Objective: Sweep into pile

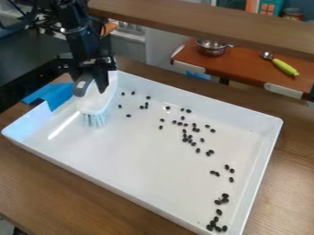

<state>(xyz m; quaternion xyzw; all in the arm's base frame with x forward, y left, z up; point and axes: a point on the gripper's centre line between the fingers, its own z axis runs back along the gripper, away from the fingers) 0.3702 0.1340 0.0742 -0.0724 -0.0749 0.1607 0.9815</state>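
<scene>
Right, nearest first: brown wooden tabletop [55, 197] along the bottom of view, white rectangular tray [264, 151] on top, set at an angle with one corner toward the camera. Inside, in that near corner, tight clump of small dark beans [219, 212], some touching. Farther up the right-hand side, more in small groups, with gaps between. Through the middle of the tray, densest scatter, mostly singles and touching pairs. Toward the far wall, thinner spread, last few over near the brush. No single pile; rather a loose curved band from near corner to far left. At far left inside the tray, white brush [102, 102], tilted, head low, pale blue bristles down toward the tray floor; can't tell if touching. Right above, gripper [93, 81] clamped on the brush's grey handle, black arm [80, 36] coming down from upper left. Just beside, blue piece [50, 95] lying over the tray's far-left rim. Beyond the tabletop, reddish-brown surface [245, 69] with metal pot [211, 47] and, well apart to the right, utensil with a yellow-green handle [285, 67]. Across the top of view, wooden beam [202, 20].
</scene>
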